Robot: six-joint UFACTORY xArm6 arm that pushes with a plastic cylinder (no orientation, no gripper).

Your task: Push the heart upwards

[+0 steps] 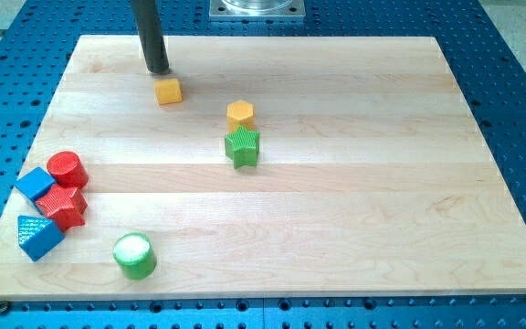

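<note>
My tip [158, 69] rests on the board near the view's top left, just above and slightly left of a small yellow block [168, 90], with a narrow gap between them. This block looks like the heart, though its shape is hard to make out from this angle. A second yellow block [240, 113], hexagonal, sits to the right of it. A green star [242, 146] lies directly below and against that second yellow block.
At the view's left edge a red cylinder [66, 169], a blue cube [35, 184], a red star [63, 206] and a blue wedge-like block [38, 237] cluster together. A green cylinder [134, 255] stands near the bottom left. The wooden board [354, 210] lies on a blue perforated table.
</note>
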